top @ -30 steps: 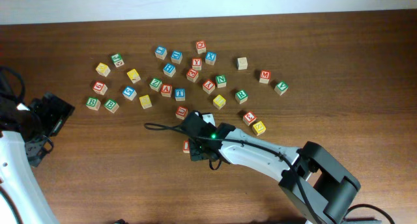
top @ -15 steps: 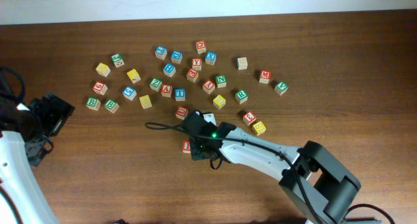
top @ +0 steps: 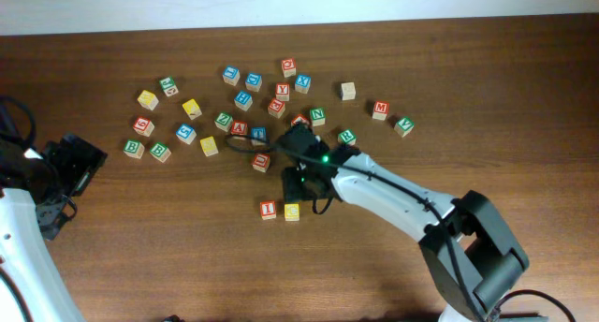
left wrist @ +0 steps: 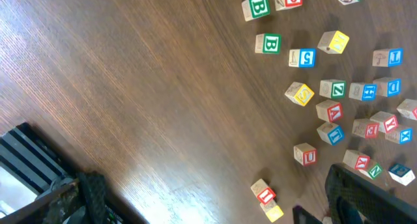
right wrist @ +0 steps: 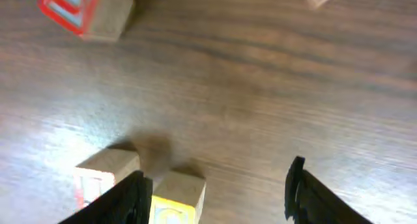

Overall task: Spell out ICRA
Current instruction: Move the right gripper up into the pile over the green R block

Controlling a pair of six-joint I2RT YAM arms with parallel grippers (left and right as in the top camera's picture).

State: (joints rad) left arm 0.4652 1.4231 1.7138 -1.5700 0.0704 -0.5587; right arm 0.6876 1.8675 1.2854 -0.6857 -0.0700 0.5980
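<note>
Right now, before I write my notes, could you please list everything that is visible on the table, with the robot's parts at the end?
I block: one, red face, near side of the table, apart from the pile.
yellow block: one, yellow, close beside the I block.
loose letter blocks: more than twenty, red, blue, green and yellow, scattered across the far middle; the right arm may hide some.
table: one, dark brown wood.
left gripper: one, black, left edge, open, holding nothing.
right gripper: one, black, centre, open above the table near the yellow block, holding nothing.
</note>
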